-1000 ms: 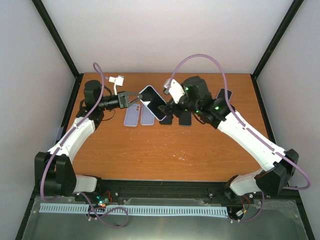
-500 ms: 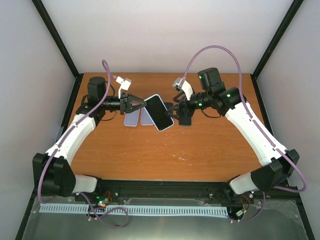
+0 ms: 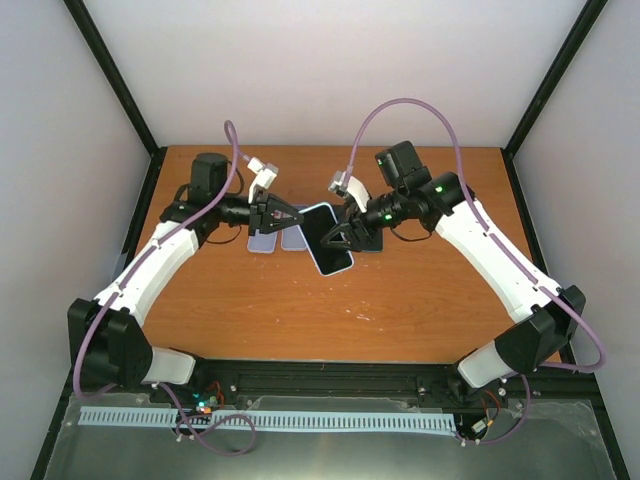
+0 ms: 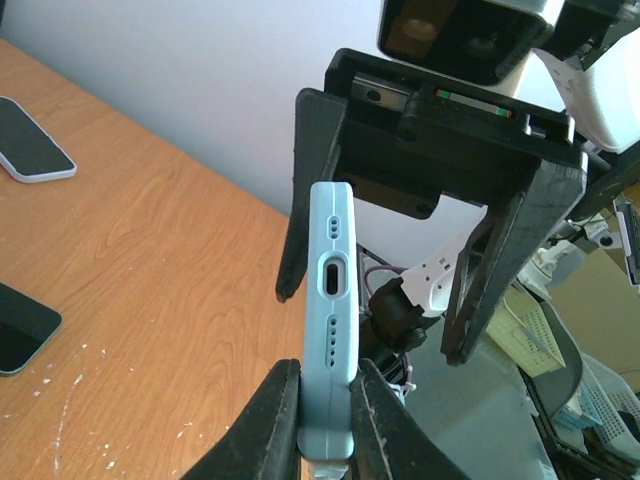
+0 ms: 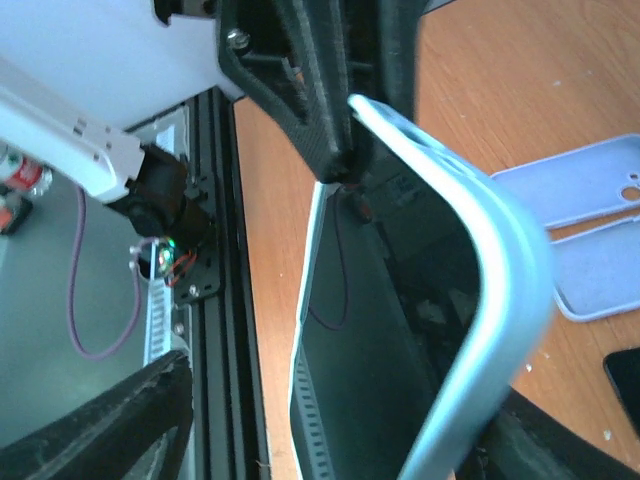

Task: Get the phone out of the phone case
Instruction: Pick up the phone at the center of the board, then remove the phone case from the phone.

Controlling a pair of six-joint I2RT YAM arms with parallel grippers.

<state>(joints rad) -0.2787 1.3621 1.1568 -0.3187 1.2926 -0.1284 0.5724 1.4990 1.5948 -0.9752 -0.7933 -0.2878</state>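
The phone (image 3: 328,240) sits in its light blue phone case (image 4: 331,300) and is held up above the table. My left gripper (image 4: 325,430) is shut on one end of the case, whose bottom edge with the charging port faces the left wrist camera. My right gripper (image 3: 342,234) straddles one long side, jaws open, with its dark fingers (image 4: 497,262) standing clear on either side. In the right wrist view the dark screen (image 5: 385,340) and the case rim (image 5: 505,300) fill the space between my right fingers (image 5: 100,430).
Two empty pale blue cases (image 3: 263,241) (image 3: 292,238) lie on the wooden table (image 3: 300,310) behind the held phone, also seen as cases (image 5: 590,190). Bare dark phones lie on the table nearby (image 3: 372,240) (image 4: 30,152) (image 4: 15,330).
My left gripper carried the cased phone slightly right and toward the front. My right arm swung in over the phone's long side, and its jaws have narrowed around it.
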